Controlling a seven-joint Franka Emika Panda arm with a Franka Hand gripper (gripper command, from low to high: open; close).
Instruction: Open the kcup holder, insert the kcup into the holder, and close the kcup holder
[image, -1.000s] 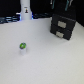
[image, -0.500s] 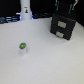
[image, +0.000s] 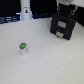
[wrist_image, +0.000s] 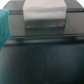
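Open table (image: 45, 62) btwn kcup (image: 22, 48), kcup holder (image: 63, 26)

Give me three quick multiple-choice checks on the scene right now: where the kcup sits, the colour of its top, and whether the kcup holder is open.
1. Where is the kcup?
A. On the white table, apart from the holder
B. Inside the holder
C. On top of the holder

2. What colour is the kcup's top?
A. Red
B. Green
C. Blue

3. What state is the kcup holder in?
A. Drawer pulled fully out
B. Tipped on its side
C. Closed, no drawer drawn out

Answers: 1 A, it stands alone toward the exterior view's left, the holder far off at the upper right. 2 B, the cap shows green. 3 C, its front with two pale marks sits flush.
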